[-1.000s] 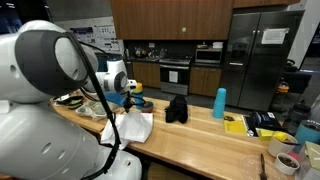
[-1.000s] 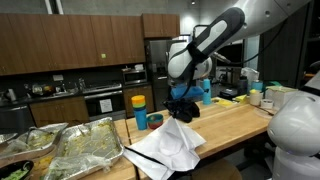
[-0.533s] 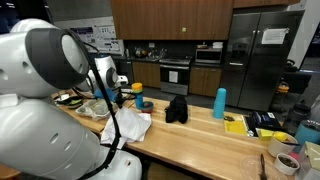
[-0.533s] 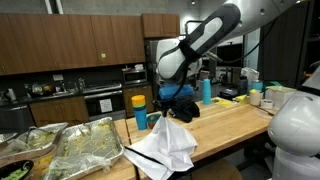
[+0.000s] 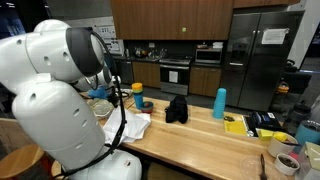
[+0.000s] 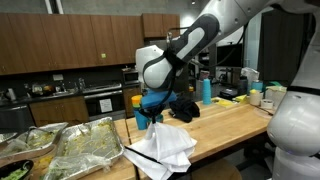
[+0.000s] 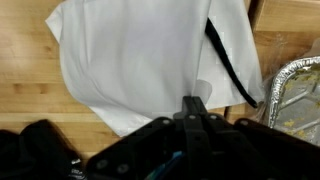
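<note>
A white cloth (image 7: 140,55) with a thin black strap (image 7: 232,65) lies crumpled on the wooden counter (image 6: 235,125). It shows in both exterior views (image 6: 165,148) (image 5: 135,125). My gripper (image 7: 195,103) is shut on the far edge of the cloth, with its two fingers pressed together. In an exterior view the gripper (image 6: 158,118) holds a peak of the cloth slightly raised above the counter. In another exterior view my own arm hides the gripper.
Foil trays of food (image 6: 85,150) (image 7: 295,90) stand beside the cloth. A stack of blue and yellow cups (image 6: 140,110), a black bundle (image 5: 176,108) and a stack of teal cups (image 5: 220,102) stand on the counter. Clutter (image 5: 290,145) lies at the far end.
My arm has swung toward the foil trays, pulling the pinched edge of the cloth along with it. The cloth has bunched up and shifted that way.
</note>
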You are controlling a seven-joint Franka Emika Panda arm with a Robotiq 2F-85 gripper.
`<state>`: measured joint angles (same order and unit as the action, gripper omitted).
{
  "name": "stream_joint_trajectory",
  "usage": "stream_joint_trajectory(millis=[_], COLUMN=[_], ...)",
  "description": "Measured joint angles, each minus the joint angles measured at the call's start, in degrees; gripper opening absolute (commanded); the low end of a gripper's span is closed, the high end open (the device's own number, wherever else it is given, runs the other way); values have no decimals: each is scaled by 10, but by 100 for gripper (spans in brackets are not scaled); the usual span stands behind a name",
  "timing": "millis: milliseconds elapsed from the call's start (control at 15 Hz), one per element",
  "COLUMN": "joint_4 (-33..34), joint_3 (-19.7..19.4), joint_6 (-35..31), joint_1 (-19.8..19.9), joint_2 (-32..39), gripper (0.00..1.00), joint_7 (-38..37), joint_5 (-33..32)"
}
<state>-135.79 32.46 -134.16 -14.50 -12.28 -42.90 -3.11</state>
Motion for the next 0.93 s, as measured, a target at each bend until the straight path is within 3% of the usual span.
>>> stream_joint_trajectory(millis=[333, 733, 933], joint_4=[48, 57, 53], joint_3=[27, 21, 9], joint_6=[35, 32, 26], joint_1=[-21, -58, -60], joint_2=[76, 95, 74], gripper=[55, 96, 100], joint_7=[-118, -201, -211], joint_5=[-89, -92, -88])
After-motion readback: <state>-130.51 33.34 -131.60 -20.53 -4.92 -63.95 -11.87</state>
